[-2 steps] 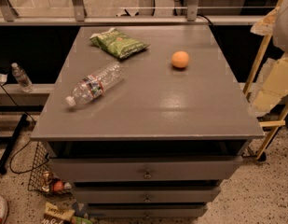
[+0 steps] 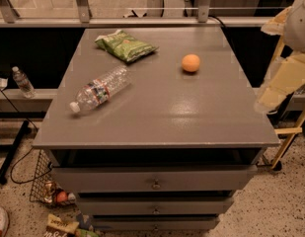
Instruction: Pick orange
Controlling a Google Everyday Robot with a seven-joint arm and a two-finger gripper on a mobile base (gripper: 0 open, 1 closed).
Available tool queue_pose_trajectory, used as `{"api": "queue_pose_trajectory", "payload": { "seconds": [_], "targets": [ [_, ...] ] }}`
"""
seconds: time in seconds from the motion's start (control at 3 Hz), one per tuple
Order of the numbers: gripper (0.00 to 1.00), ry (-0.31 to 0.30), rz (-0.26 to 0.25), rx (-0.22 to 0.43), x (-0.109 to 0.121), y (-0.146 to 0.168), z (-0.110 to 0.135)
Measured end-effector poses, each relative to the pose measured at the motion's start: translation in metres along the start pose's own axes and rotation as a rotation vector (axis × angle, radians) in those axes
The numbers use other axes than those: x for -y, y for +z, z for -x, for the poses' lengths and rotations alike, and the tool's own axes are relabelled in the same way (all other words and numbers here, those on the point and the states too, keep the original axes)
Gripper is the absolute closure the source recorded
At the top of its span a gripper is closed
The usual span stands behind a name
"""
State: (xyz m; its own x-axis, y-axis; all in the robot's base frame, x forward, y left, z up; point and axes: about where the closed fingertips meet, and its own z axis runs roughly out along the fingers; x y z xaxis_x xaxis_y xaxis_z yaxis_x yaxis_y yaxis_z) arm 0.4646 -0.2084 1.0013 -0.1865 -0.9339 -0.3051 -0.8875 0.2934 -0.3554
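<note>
The orange (image 2: 191, 63) is a small round light-orange fruit resting on the grey cabinet top (image 2: 167, 117), right of centre and toward the back. My gripper (image 2: 276, 89) shows as pale yellowish parts at the right edge of the camera view. It hangs beside the cabinet's right edge, to the right of the orange and a little nearer, well apart from it. Nothing is in it.
A clear plastic bottle (image 2: 100, 89) lies on its side on the left of the top. A green snack bag (image 2: 125, 45) lies at the back left. Drawers (image 2: 155, 184) are below. A wire basket (image 2: 49, 189) and another bottle (image 2: 22, 81) are at the left.
</note>
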Motion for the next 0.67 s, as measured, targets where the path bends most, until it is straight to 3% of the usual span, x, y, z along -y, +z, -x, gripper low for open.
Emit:
{"api": "queue_pose_trajectory", "payload": {
  "seconds": [0.67],
  "targets": [
    [0.00,0.185,-0.021,0.227,0.085,0.088,0.002]
  ]
}}
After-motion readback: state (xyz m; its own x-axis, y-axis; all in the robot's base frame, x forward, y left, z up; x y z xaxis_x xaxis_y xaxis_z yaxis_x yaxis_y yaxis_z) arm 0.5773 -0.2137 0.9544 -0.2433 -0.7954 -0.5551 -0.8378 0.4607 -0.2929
